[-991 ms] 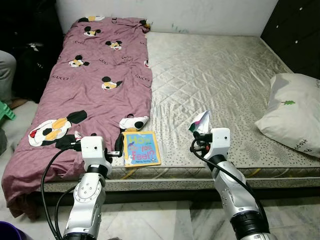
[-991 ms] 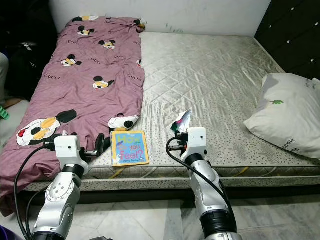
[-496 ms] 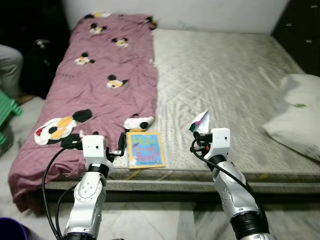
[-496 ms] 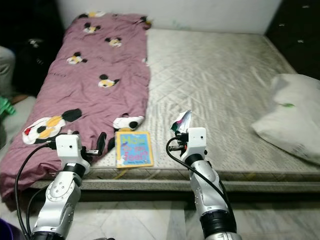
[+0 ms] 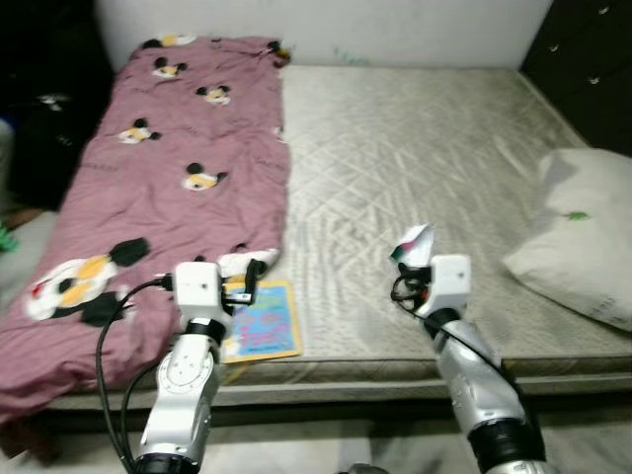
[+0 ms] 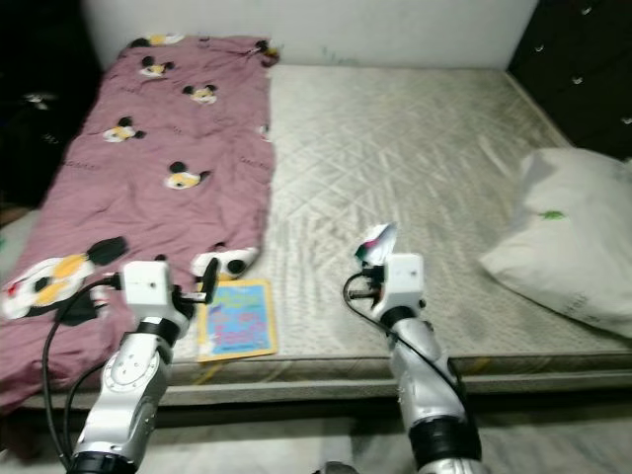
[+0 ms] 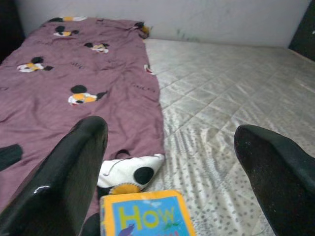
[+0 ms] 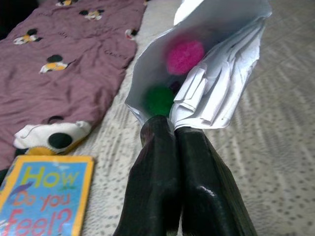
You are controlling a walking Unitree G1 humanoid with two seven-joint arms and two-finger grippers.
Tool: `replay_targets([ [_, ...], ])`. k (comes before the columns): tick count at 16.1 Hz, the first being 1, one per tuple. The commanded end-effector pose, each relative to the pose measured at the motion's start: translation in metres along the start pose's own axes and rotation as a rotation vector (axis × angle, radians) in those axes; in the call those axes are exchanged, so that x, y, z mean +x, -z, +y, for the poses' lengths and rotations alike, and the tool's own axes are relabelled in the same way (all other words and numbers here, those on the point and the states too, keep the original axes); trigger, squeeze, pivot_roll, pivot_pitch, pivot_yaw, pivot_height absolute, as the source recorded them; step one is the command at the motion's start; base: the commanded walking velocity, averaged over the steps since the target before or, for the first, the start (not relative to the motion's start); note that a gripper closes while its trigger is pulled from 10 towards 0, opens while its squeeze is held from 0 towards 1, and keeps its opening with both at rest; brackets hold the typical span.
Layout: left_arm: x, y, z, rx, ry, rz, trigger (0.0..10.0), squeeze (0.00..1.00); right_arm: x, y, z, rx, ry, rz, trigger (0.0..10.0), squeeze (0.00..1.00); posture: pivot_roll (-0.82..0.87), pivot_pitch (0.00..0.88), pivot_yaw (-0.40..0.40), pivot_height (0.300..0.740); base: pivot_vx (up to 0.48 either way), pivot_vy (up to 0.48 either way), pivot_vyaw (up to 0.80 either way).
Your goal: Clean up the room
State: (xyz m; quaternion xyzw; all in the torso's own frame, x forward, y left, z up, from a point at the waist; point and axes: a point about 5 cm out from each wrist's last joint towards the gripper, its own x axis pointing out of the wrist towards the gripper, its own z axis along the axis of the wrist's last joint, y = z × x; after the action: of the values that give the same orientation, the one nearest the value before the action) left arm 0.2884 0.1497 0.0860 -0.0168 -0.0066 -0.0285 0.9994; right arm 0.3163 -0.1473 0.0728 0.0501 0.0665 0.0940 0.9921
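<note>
A crumpled paper point(image 8: 216, 73) is pinched between the closed fingers of the right gripper point(image 8: 174, 135) above the mattress point(image 5: 415, 148). The left gripper point(image 7: 167, 162) is held wide open over a book point(image 5: 259, 321) beside the blanket point(image 5: 148, 188).

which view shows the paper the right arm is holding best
The right wrist view: the crumpled paper is close up, pinched between the right end effector's shut fingers, with pink and green patches inside the fold. In the two eye views it is a small scrap above that end effector, hanging over the mattress.
</note>
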Motion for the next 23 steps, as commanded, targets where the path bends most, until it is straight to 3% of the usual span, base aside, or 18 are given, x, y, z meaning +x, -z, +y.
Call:
replay_targets([
  [1, -0.0055, 0.0073, 0.0123, 0.013, -0.045, 0.035, 10.0, 0.0, 0.0021, -0.0002, 0.0101, 0.006, -0.027, -0.005, 10.0, 0.0, -0.01, 0.115, -0.055, 0.74, 0.0, 0.0, 0.0],
  [5, -0.0072, 0.008, 0.0118, 0.0, -0.043, 0.04, 10.0, 0.0, 0.001, 0.0008, 0.0108, 0.003, -0.031, -0.005, 10.0, 0.0, -0.01, 0.119, -0.056, 0.74, 0.0, 0.073, 0.0],
  [12, -0.0071, 0.0071, 0.0119, -0.009, -0.043, 0.033, 10.0, 0.0, 0.0009, 0.0021, 0.0117, -0.005, -0.039, 0.0, 10.0, 0.0, -0.01, 0.116, -0.055, 0.74, 0.0, 0.465, 0.42],
  [20, -0.009, 0.0029, 0.0095, -0.029, -0.014, -0.009, 10.0, 0.0, 0.0012, 0.0031, 0.0124, -0.005, -0.047, 0.006, 10.0, 0.0, -0.01, 0.105, -0.058, 0.74, 0.0, 0.0, 0.0],
  [23, -0.0093, 0.0034, 0.0087, -0.032, -0.006, -0.01, 10.0, 0.0, 0.001, 0.004, 0.0119, -0.002, -0.045, 0.007, 10.0, 0.0, -0.01, 0.105, -0.058, 0.74, 0.327, 0.0, 0.0],
])
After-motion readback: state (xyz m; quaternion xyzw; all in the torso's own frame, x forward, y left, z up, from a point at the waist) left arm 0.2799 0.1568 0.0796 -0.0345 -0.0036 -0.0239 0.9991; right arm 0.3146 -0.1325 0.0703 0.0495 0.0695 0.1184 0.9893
